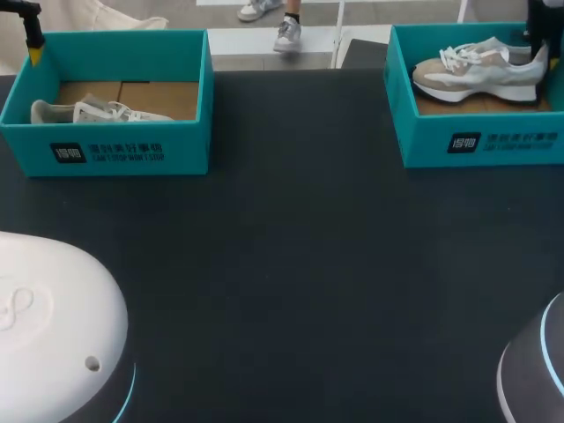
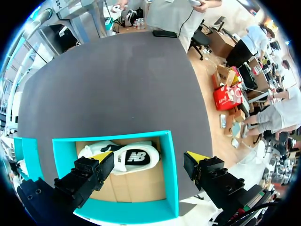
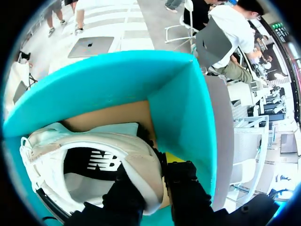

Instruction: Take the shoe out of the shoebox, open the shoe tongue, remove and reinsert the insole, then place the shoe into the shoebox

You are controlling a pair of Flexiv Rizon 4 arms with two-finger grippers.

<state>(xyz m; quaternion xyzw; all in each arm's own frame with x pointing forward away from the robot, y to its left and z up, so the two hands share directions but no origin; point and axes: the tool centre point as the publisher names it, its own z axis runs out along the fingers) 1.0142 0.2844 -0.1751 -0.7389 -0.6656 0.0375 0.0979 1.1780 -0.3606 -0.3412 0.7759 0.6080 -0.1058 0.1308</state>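
The shoe [image 1: 476, 70] sits in the teal shoebox [image 1: 476, 141] at the far right of the worktop [image 1: 291, 264], with its heel by the right end effector [image 1: 539, 35]. Most of that end effector is cut off at the edge of the head view. In the right wrist view the right end effector [image 3: 153, 176] is closed on the heel of the shoe [image 3: 94, 160], with 1 dark finger on each side. Only 1 yellow tip shows there, as the other is hidden behind the shoe. The shoe is white and soft tan, with white laces, a thick white sole and a black patch inside it. The shoebox [image 3: 183, 108] has smooth teal walls and a brown cardboard floor. A second shoe [image 1: 97, 112] lies low in a second shoebox [image 1: 106, 150] at the far left, half hidden by the front wall. In the left wrist view the left end effector [image 2: 148, 157] hangs above that second shoebox [image 2: 171, 169] with its fingers wide apart, holding nothing. One finger covers part of the second shoe [image 2: 131, 157]. The worktop is dark, flat and dull. A round white part of the left arm [image 1: 53, 326] shows at the near edge.
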